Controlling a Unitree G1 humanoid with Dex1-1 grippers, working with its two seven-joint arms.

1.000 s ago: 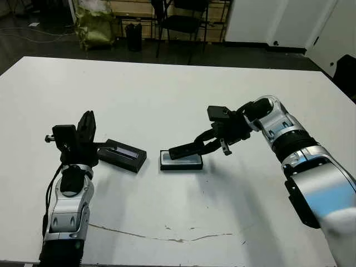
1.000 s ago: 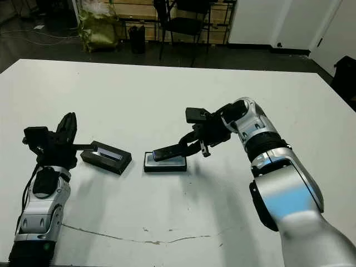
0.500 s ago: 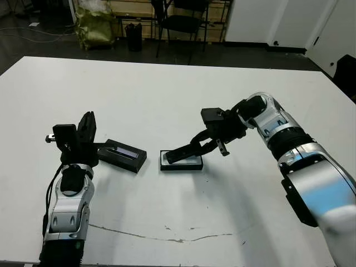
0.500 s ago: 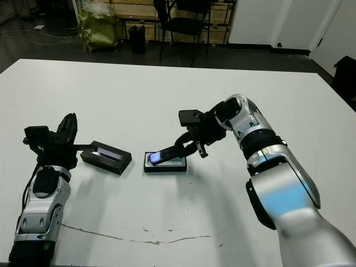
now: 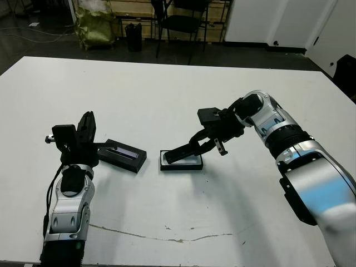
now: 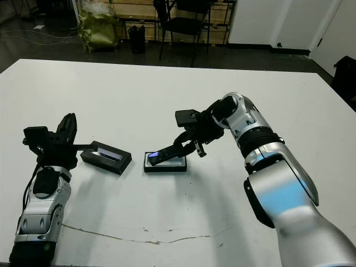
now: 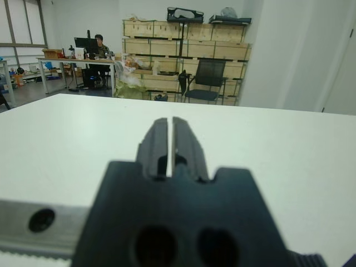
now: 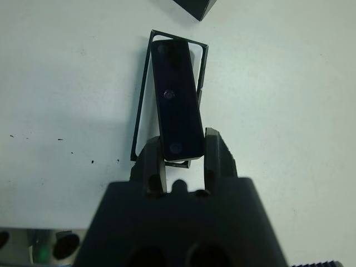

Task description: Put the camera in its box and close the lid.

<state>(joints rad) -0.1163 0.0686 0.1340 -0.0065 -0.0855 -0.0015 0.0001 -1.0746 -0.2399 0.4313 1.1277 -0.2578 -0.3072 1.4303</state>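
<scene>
— What's over on the left of the box (image 5: 181, 162)?

— The left gripper (image 5: 84, 129), fingers pressed together on nothing, with the striped lid (image 5: 122, 155) lying flat between it and the box.

— And the camera (image 5: 182, 152)?

— Pinched at one end by the right gripper (image 5: 203, 142), tilted, its low end in the white-lined box, well apart from the lid.

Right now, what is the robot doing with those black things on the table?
The right gripper holds a slim black bar-shaped camera by one end and tilts it down over the small white-lined black box in the middle of the white table. The camera is not lying flat in the box yet. The flat black lid with a pale stripe lies beside it, near the left gripper, which is shut and empty.
</scene>
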